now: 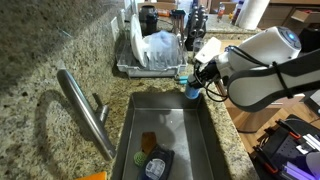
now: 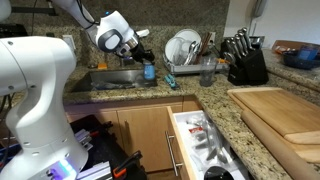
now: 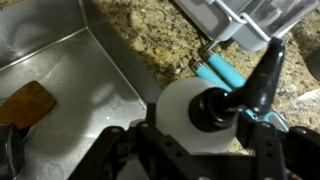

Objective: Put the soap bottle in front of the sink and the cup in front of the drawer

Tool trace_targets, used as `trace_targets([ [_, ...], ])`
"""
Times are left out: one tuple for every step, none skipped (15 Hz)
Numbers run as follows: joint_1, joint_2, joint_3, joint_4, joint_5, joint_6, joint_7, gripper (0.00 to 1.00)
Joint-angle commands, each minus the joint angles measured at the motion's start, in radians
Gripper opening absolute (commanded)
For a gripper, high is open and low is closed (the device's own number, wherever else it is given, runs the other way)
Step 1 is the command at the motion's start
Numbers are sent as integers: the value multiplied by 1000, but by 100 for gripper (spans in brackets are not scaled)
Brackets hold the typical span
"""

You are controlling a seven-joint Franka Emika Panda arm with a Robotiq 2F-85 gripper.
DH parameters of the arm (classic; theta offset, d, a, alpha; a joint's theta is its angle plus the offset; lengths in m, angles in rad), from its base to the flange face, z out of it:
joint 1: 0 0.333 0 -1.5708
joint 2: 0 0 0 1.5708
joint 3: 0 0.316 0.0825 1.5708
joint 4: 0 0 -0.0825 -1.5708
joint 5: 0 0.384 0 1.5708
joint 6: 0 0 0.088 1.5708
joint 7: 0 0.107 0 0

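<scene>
1. Wrist view: the gripper [image 3: 203, 150] looks down at a slant on the soap bottle [image 3: 195, 118]. Its black pump top and white shoulder fill the space between the jaws, which are clenched on the bottle's sides.
2. In an exterior view the bottle's blue liquid shows just below the gripper, at the corner of the sink [image 1: 205, 135] that lies nearest the dish rack [image 1: 150, 55]. I cannot tell whether its base touches the surface [image 1: 40, 60].
3. A teal-handled tool [image 3: 222, 72] lies on the granite just outside that sink corner, between the sink and the rack.
4. A brown wooden spatula [image 1: 148, 140] lies inside the sink, and the faucet [image 1: 85, 112] curves over the sink's far side from the arm.
5. In an exterior view the cup [image 2: 208, 72] stands on the surface past the rack, well apart from the sink.
6. The drawer [image 2: 178, 140] stands open below the surface, off to the sink's side under the cup.
</scene>
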Motion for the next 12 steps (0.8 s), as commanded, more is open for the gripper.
trace_targets([
  [112, 54, -121, -23, 175, -9, -1, 44],
  [142, 80, -149, -28, 236, -19, -3, 44],
  [169, 87, -178, -37, 264, -43, 0, 44],
  [189, 122, -200, -45, 279, -82, 24, 44],
  [202, 148, -213, -46, 322, -127, 1, 44],
  [206, 205, -222, -47, 366, -190, -5, 44],
  [208, 258, -231, -50, 395, -265, -6, 44],
  [201, 307, -237, -54, 399, -340, 12, 44],
  [184, 171, -208, -46, 354, -234, -7, 69],
  [184, 216, -215, -47, 367, -281, -2, 69],
  [186, 251, -220, -46, 374, -301, 2, 69],
  [188, 274, -221, -46, 378, -309, 3, 44],
])
